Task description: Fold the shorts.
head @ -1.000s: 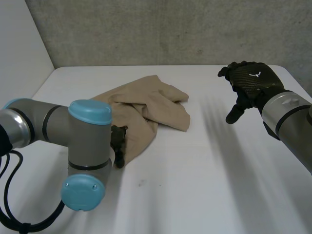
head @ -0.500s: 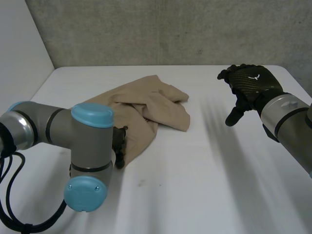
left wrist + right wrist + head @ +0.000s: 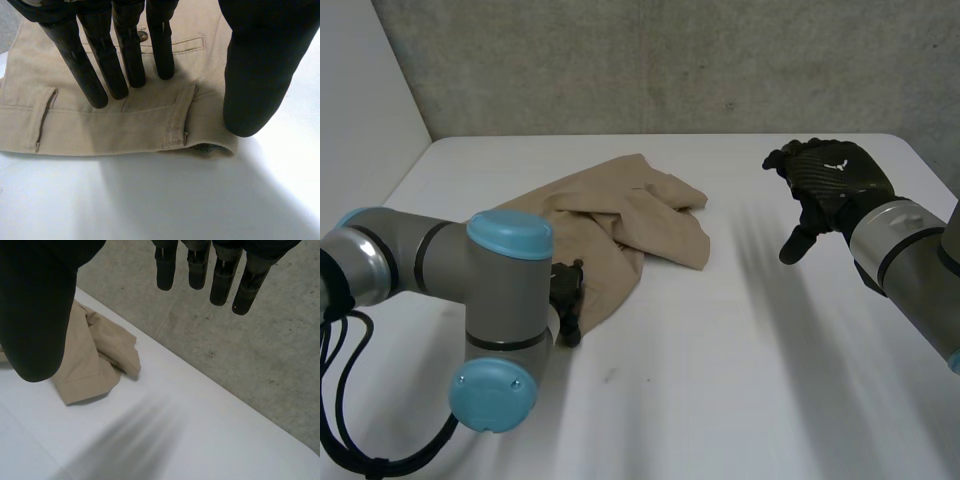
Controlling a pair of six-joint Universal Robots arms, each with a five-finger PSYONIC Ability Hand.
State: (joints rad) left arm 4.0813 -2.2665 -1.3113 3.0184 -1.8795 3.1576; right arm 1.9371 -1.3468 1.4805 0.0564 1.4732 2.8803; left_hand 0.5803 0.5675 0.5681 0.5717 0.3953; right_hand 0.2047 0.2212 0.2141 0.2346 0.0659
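The tan shorts (image 3: 620, 225) lie bunched up on the white tabletop (image 3: 740, 380). My left hand (image 3: 129, 50) rests flat on their waistband, fingers straight, gripping nothing. My right hand (image 3: 830, 180) hangs wide open in the air, well apart from them.

Shorts (image 3: 620, 225): tan cloth, fine twill rib, matt, soft creases; waistband & belt loop (image 3: 179, 120) w/ visible stitching. Button (image 3: 142, 36): small, dark, slight shine. Left hand (image 3: 127, 55): black fingers, smooth, semi-matt, plastic-like. Right hand (image 3: 835, 180): black, back w/ fine woven-look texture, low sheen. Arm joints (image 3: 430, 262): grey, smooth, satin, metal-like. Caps (image 3: 508, 232): lt-blue, smooth, plastic-looking, slight gloss. Table (image 3: 720, 380): white, smooth, matt. Wall (image 3: 670, 60): grey concrete, rough, pitted, matt.
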